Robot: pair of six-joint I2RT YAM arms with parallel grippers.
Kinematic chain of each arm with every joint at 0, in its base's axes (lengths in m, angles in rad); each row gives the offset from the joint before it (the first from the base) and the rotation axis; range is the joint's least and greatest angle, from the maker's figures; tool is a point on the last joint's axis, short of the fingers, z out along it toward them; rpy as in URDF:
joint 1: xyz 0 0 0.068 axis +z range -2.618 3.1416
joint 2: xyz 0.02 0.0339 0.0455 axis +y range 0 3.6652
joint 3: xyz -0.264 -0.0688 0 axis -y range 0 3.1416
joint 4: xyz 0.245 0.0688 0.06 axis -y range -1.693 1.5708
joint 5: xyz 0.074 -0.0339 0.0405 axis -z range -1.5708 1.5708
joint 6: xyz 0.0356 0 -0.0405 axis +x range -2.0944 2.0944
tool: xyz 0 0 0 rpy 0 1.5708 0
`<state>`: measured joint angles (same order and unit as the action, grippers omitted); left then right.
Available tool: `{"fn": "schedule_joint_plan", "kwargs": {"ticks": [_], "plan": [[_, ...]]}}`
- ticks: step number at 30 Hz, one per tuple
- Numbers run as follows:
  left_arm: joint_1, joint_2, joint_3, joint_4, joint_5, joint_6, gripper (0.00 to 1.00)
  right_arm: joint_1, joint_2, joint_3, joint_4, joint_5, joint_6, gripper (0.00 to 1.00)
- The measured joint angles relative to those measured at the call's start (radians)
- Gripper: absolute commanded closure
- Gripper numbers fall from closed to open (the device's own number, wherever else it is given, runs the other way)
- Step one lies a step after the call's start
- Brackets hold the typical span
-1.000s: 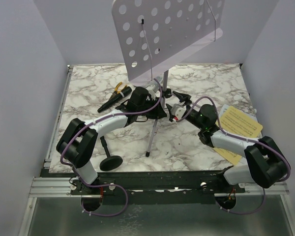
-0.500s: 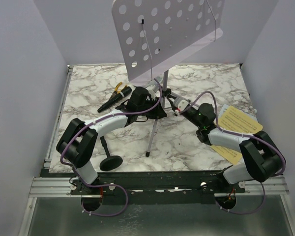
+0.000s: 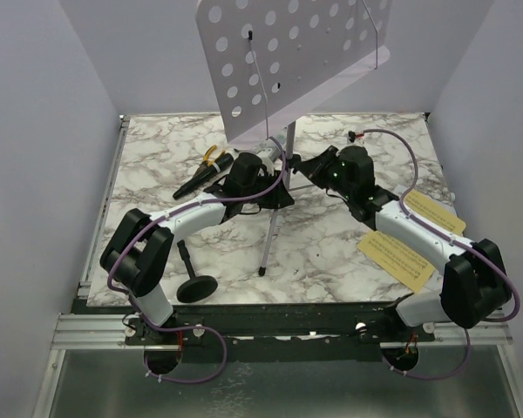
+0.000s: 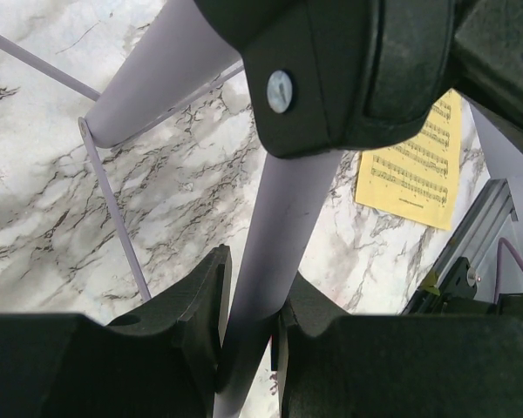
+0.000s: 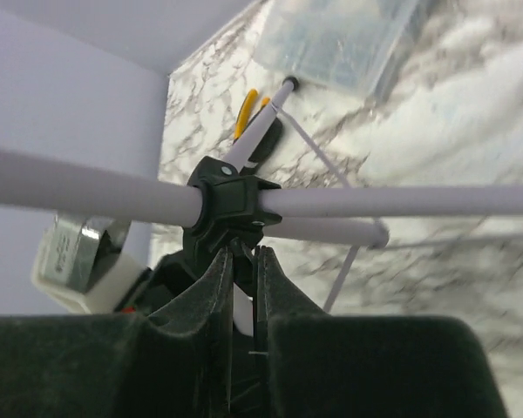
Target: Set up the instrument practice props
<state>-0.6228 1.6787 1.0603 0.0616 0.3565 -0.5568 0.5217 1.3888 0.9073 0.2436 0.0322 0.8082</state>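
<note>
The music stand (image 3: 288, 61) is upright in the middle of the bench (image 3: 331, 252). Its pole (image 4: 283, 218) is squeezed between the fingers of the left pincer (image 4: 251, 305). The right pincer (image 5: 244, 261) comes in from the right and is pressed nearly together, nipping the knob on the side of the stand's black collar (image 5: 231, 202) (where the thin legs meet). Yellow sheet-music pages (image 3: 397, 259) lie near right, apart from both pincers.
</note>
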Motion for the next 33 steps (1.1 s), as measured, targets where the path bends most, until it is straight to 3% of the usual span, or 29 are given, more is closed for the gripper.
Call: {"fn": "schedule_joint_plan", "kwargs": {"ticks": [4, 8, 10, 13, 18, 21, 25, 28, 33], "plan": [[0.0, 0.0, 0.0, 0.0, 0.0, 0.0, 0.96, -0.023, 0.014, 0.081, -0.193, -0.053, 0.325, 0.99], [0.0, -0.001, 0.0, -0.003, 0.0, 0.001, 0.97, -0.047, 0.011, 0.035, -0.189, -0.109, 0.71, 0.94], [0.0, -0.002, 0.0, -0.006, 0.0, 0.002, 0.97, -0.052, 0.002, -0.021, -0.132, -0.13, 0.907, 0.8], [0.0, -0.003, 0.0, -0.01, 0.0, 0.003, 0.97, -0.051, -0.01, -0.049, -0.108, -0.145, 1.072, 0.56], [-0.001, -0.003, 0.0, -0.009, -0.001, 0.005, 0.97, -0.031, -0.117, -0.05, -0.081, -0.183, 1.153, 0.26], [-0.001, -0.003, 0.0, -0.009, -0.001, 0.005, 0.97, -0.037, -0.205, -0.05, -0.078, -0.143, 1.04, 0.01], [-0.001, -0.004, 0.0, -0.01, -0.002, 0.005, 0.97, -0.039, -0.272, -0.05, -0.081, 0.012, 0.53, 0.0], [-0.001, -0.004, 0.0, -0.01, -0.002, 0.005, 0.97, -0.039, -0.288, -0.083, -0.097, 0.257, 0.157, 0.0], [-0.001, -0.005, 0.0, -0.01, -0.002, 0.005, 0.92, -0.049, -0.155, -0.168, -0.167, 0.613, -0.267, 0.0]]}}
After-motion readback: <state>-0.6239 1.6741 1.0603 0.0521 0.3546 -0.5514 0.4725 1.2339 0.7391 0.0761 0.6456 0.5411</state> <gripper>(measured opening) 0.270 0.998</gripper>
